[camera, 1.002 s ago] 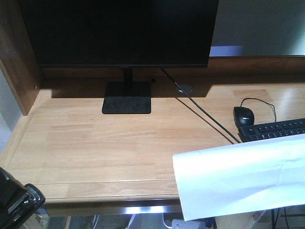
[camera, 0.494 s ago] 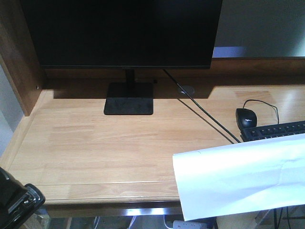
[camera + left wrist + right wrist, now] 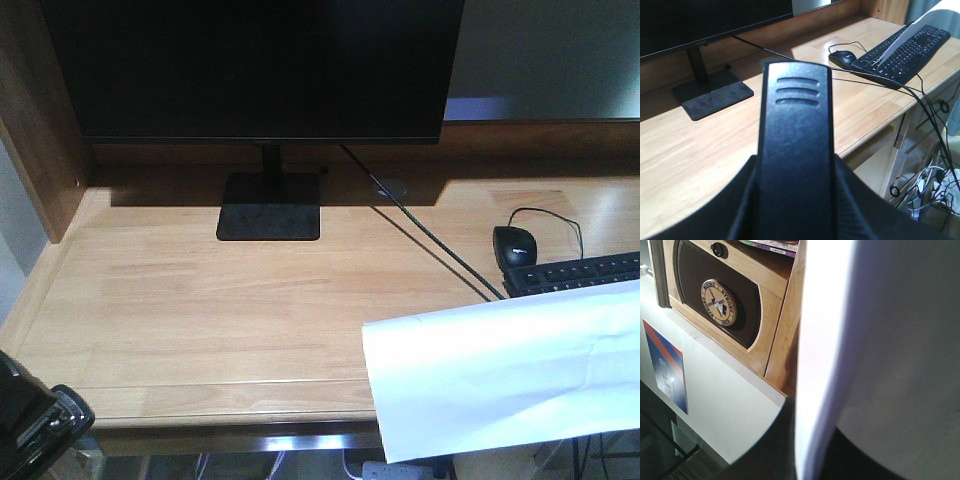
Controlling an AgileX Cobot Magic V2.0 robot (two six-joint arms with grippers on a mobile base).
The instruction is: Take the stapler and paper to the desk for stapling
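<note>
**Both items in hand, neither down on the desk yet**

My left gripper (image 3: 796, 215) is closed around the stapler (image 3: 795, 135). The front view puts it at the lower left, short of the desk's (image 3: 230, 310) front edge.

The paper (image 3: 500, 375) hangs at the right, overlapping the keyboard (image 3: 570, 272) in view and spilling past the desk's front edge. In the right wrist view, dark finger shapes flank the sheet, so I judge the right gripper (image 3: 812, 460) is pinching it.

I'd carry the stapler forward over the bare wood in front of the monitor stand (image 3: 268, 205) and set it flat. Then I'd bring the sheet leftward, off the keyboard and away from the mouse (image 3: 513, 245) cable. I'd lower its far edge first so it lies flat and doesn't buckle.
</note>
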